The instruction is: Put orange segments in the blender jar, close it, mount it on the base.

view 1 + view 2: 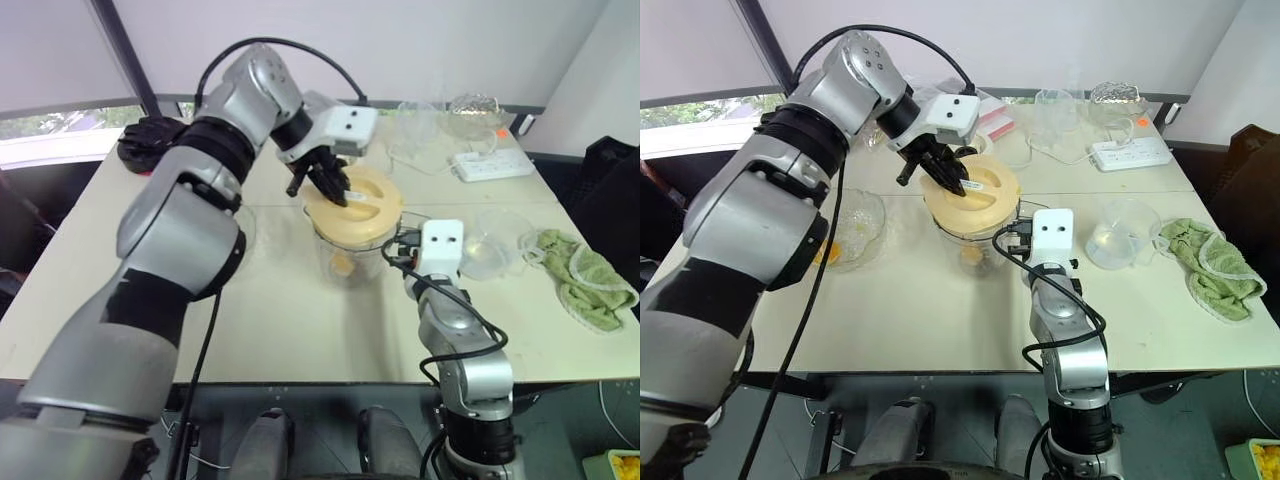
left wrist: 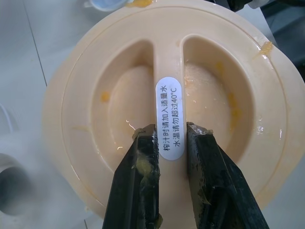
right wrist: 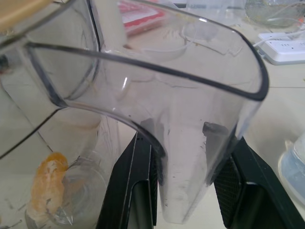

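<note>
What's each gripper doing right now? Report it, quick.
Left gripper: shut on the lid's centre bar.
Right gripper: shut on the blender jar's handle.

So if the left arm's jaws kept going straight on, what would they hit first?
The lid. The jaws clamp its centre ridge, so they would likely press into its sunken floor, with the blender jar beneath.

Cream table point(image 1: 280, 320), window point(image 1: 50, 122), white blinds point(image 1: 60, 50)
</note>
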`<state>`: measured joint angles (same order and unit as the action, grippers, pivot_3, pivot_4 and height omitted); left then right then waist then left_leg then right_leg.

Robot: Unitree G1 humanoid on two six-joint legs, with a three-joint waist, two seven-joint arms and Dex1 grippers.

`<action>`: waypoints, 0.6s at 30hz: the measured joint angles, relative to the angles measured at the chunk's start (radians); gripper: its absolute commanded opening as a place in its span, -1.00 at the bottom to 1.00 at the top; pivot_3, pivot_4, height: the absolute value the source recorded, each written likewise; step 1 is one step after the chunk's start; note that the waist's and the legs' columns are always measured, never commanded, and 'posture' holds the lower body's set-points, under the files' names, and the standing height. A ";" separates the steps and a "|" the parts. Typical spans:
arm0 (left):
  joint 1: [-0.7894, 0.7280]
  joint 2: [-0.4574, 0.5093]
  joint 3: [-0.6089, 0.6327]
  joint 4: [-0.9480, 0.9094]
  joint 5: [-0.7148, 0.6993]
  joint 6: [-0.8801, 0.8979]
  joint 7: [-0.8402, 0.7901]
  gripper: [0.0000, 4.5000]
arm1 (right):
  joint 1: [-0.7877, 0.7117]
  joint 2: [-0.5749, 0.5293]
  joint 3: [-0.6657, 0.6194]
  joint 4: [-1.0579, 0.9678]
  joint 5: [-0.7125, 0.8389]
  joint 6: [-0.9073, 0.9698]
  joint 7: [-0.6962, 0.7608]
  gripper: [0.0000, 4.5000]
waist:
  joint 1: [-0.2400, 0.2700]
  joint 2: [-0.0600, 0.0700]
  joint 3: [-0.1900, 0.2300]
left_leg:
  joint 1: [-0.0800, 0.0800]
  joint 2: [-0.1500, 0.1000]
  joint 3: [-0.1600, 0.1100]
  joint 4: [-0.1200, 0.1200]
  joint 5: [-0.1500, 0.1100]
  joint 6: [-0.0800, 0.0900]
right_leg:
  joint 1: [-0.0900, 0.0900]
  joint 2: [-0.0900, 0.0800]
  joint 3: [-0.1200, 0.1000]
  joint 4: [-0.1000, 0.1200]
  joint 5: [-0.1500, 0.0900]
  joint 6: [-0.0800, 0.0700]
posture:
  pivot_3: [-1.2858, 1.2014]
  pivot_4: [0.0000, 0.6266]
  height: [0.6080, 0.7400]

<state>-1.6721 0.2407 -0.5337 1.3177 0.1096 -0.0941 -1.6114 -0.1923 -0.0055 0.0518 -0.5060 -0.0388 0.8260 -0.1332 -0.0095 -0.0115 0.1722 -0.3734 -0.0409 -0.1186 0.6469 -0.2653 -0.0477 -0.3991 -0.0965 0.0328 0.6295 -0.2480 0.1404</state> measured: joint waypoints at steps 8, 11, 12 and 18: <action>0.007 -0.001 -0.005 0.005 -0.020 0.006 0.000 -0.88 | 0.002 0.000 -0.001 -0.005 -0.001 0.007 0.000 -0.57 | 0.000 0.000 0.000 | 0.000 0.000 -0.001 0.000 -0.001 0.001 | 0.001 0.000 -0.001 0.000 -0.001 0.001 | 0.03 -0.52 1.00; 0.009 -0.001 -0.021 0.005 -0.052 0.020 0.000 -0.88 | 0.004 -0.001 -0.002 -0.009 -0.001 0.011 0.000 -0.57 | 0.000 0.000 0.000 | 0.000 -0.001 -0.001 0.000 -0.001 0.001 | 0.001 -0.001 -0.001 -0.001 -0.001 0.001 | 0.03 -0.52 1.00; 0.010 -0.004 -0.024 0.004 -0.067 0.027 0.000 -0.88 | 0.003 -0.001 -0.003 -0.010 -0.001 0.012 0.000 -0.57 | 0.001 0.000 0.000 | 0.000 -0.001 -0.001 0.000 -0.001 0.001 | 0.001 -0.001 -0.001 -0.001 -0.001 0.001 | 0.03 -0.52 1.00; 0.042 -0.021 -0.086 -0.002 -0.137 0.039 0.005 -0.88 | 0.014 -0.002 -0.006 -0.031 0.001 0.019 0.004 -0.57 | -0.004 0.000 0.001 | -0.002 -0.001 -0.002 -0.002 -0.001 0.002 | -0.002 -0.001 -0.001 -0.001 -0.001 0.002 | 0.03 -0.52 1.00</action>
<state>-1.6301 0.2194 -0.6195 1.3153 -0.0273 -0.0556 -1.6066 -0.1781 -0.0076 0.0463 -0.5370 -0.0374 0.8452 -0.1290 -0.0133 -0.0115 0.1728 -0.3758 -0.0418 -0.1206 0.6450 -0.2667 -0.0459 -0.4014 -0.0974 0.0313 0.6289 -0.2491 0.1424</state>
